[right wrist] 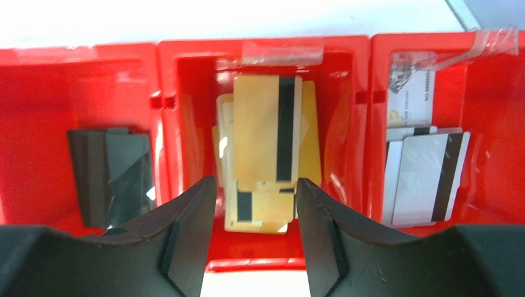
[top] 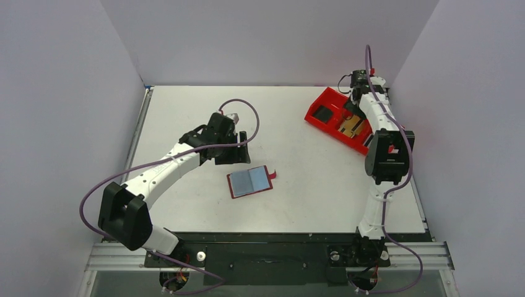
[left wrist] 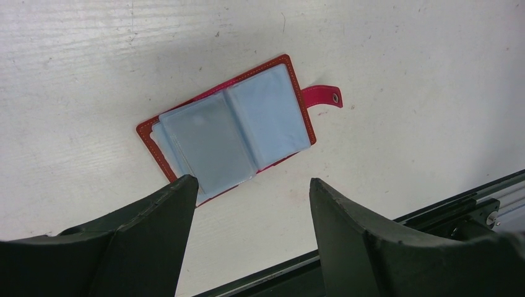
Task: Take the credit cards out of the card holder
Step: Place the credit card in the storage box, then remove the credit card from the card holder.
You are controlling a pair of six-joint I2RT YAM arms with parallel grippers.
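Open flat near the middle of the white counter (top: 309, 185): the dark red card holder (left wrist: 229, 139), with pale blue-grey leaves (left wrist: 210, 145) across both halves, several fanned out at its left side, and a snap tab (left wrist: 323, 96) sticking out from the right edge. Cards or bare sleeves in those leaves: impossible to tell.

Just behind the holder, raised above the surface and touching nothing: the left end effector (left wrist: 254, 185), fingers wide apart, nothing between them.

Well away at the counter's far right corner: a bright red bin (right wrist: 356, 62) with three compartments. Over its middle compartment: the right end effector (right wrist: 257, 185), fingers apart, gripping nothing.

In the middle compartment, a loose pile of yellowish credit cards (right wrist: 266, 136) with dark stripes. In the left compartment, dark cards (right wrist: 111, 176). In the right compartment, white cards (right wrist: 421, 179) with dark stripes.
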